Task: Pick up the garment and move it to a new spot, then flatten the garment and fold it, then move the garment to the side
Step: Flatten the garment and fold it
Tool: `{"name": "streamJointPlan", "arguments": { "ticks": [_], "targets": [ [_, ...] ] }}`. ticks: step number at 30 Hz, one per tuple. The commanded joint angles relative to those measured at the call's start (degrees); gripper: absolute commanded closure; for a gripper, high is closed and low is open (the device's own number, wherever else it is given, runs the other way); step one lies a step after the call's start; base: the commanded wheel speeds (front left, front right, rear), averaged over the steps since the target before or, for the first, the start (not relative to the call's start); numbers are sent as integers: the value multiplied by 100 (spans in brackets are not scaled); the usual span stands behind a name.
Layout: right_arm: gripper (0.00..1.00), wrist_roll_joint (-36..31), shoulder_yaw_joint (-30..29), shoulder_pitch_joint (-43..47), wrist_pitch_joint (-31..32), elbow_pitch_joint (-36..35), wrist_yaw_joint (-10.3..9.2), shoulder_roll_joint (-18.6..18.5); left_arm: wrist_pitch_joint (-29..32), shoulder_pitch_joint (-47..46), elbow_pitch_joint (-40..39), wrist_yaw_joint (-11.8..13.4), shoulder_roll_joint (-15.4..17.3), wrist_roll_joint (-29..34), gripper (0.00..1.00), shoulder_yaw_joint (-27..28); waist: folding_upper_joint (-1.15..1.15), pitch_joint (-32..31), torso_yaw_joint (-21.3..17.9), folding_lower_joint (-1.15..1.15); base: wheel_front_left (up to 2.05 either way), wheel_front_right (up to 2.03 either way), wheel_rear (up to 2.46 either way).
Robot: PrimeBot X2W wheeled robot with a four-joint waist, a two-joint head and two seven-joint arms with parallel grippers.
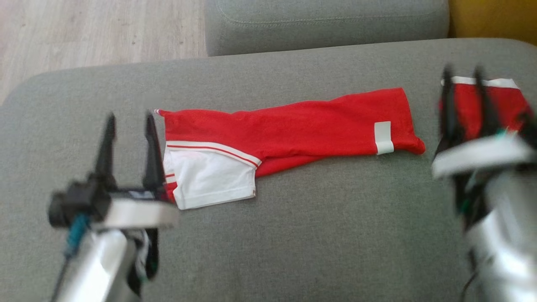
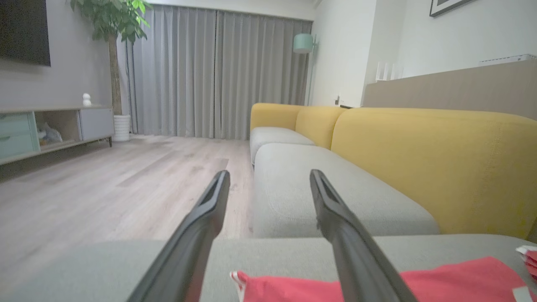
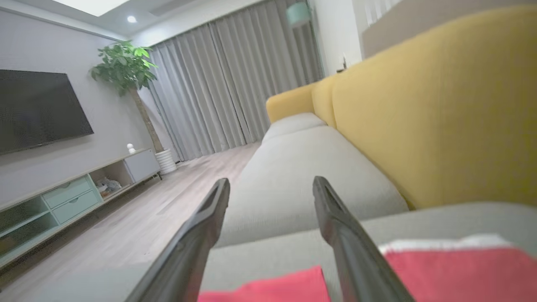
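Garment [image 1: 293, 121], red with a white panel [image 1: 209, 176] at its left end, lies flat and stretched sideways across the middle of a grey seat cushion [image 1: 314, 235]. A small white patch [image 1: 383, 137] sits near its right end. A second red piece with a white band [image 1: 503, 109] lies further right, behind the right gripper; cannot tell whether it is joined to the rest.

Left gripper [image 1: 129, 117] hovers just beside the garment's left end, fingers spread, nothing between them. Right gripper [image 1: 462, 72] is blurred, off the garment's right end, fingers likewise apart and empty.

Surface: woven grey fabric, smooth. Another grey cushion [image 1: 327, 25] continues beyond it, with a yellow backrest [image 2: 440, 167] along the right. Pale wood floor [image 1: 84, 33] on the left.

Room: grey curtains [image 2: 209, 71] drawn across the far wall, potted plant [image 2: 111, 25] and pale green lamp [image 2: 303, 42] at either side, wall-mounted TV [image 3: 37, 109] above a low cabinet [image 3: 63, 193].
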Motion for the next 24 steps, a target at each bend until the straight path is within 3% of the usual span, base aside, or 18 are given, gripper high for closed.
{"name": "streamJointPlan", "arguments": {
  "ticks": [1,4,7,14,24],
  "targets": [
    [0,-264,-118,269,-60,-304,-5,266,-28,-31,-202,-83,-23,143,0,357,0,-20,16,0,0,0,0],
    [0,-676,-651,900,-60,-600,-5,829,-28,375,-155,-277,-355,443,0,601,0,-57,51,0,0,0,0],
    [0,-940,-900,1402,-60,-796,-5,1051,-28,706,-59,-484,-661,708,0,854,0,-76,71,0,0,0,0],
    [0,-1054,-907,1752,-61,-1006,-5,1124,-29,997,129,-995,-1141,1231,0,1314,0,9,107,0,0,0,0],
    [0,-1798,-1320,961,324,-472,-5,1127,-29,635,268,-1465,-1442,1648,0,1608,0,628,286,0,0,0,0]
  ]
}}
